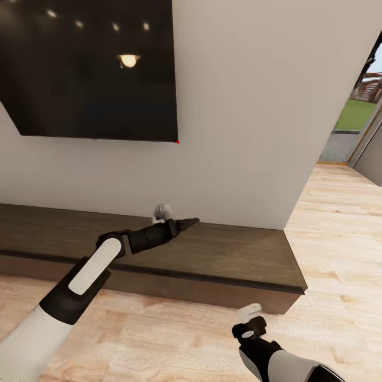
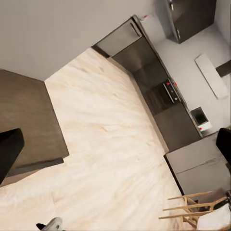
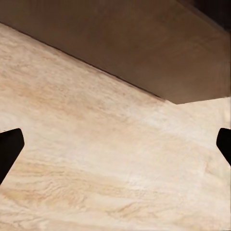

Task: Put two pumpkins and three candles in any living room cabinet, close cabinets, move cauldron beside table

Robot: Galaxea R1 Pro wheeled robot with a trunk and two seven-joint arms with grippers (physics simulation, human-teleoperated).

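The long, low dark brown cabinet [image 1: 223, 254] runs along the white wall, its flat fronts flush and its top bare. My left gripper [image 1: 190, 222] hovers over the cabinet top near the wall. In the left wrist view its fingers [image 2: 9, 149] stand far apart at the picture's edges with nothing between them, over the cabinet's end [image 2: 24, 110] and the floor. My right gripper [image 3: 115, 147] is open and empty above the floor, just in front of the cabinet's corner [image 3: 144, 43]. The right arm [image 1: 257, 339] sits low and close to me. Pumpkins, candles, cauldron and table are out of view.
A big dark TV [image 1: 90, 69] hangs on the wall above the cabinet. Pale wood floor [image 1: 329, 254] stretches past the cabinet's right end to a doorway [image 1: 361, 116] with grass outside. Grey kitchen units [image 2: 168, 96] and a wooden chair [image 2: 192, 207] lie beyond that.
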